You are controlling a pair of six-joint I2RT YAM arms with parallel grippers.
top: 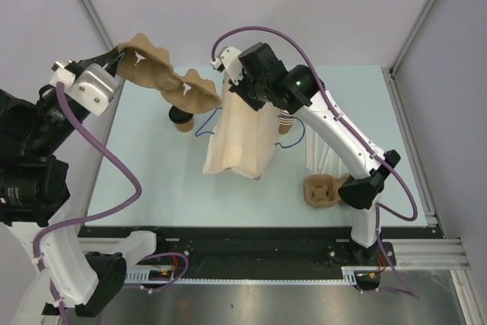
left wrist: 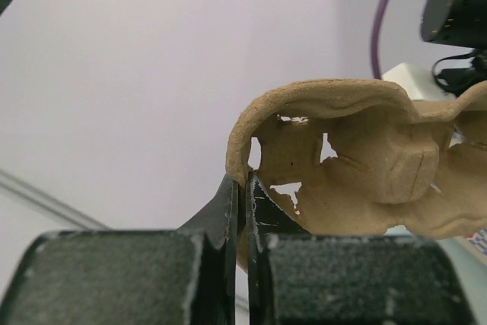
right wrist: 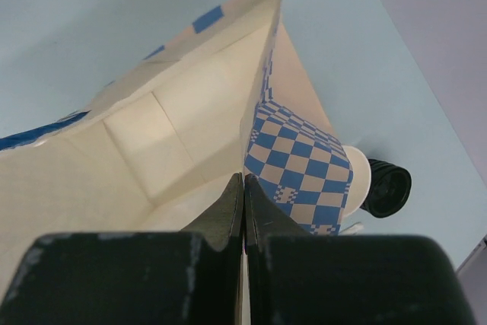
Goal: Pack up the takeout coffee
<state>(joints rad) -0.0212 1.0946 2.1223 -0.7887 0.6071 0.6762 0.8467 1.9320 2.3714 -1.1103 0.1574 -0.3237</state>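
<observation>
Tan kraft paper under a round black plastic lid marks the takeout coffee in the overhead view. It sits on the pale blue table just left of the bag, partly tucked under the raised carrier's end, and is not yet packed. The left gripper holds a moulded tan pulp cup carrier in the air over the table's far left corner. The right gripper pinches the top rim of a tall cream paper bag standing mid-table. From the left wrist, the fingers are closed to a sliver on the carrier's thin curled edge. From the right wrist, the jaws are nipped just as tight on the bag's rim, with its mouth gaping open. A blue-and-cream check covers the bag's side, and no brand or readable writing shows anywhere. A black round object beside the bag may be a loose lid, though the angle is too poor to be sure. I judge the step to be readying bag and carrier. Next, the carrier must go where it can take the coffee, with the bag mouth kept open and the cup upright.
</observation>
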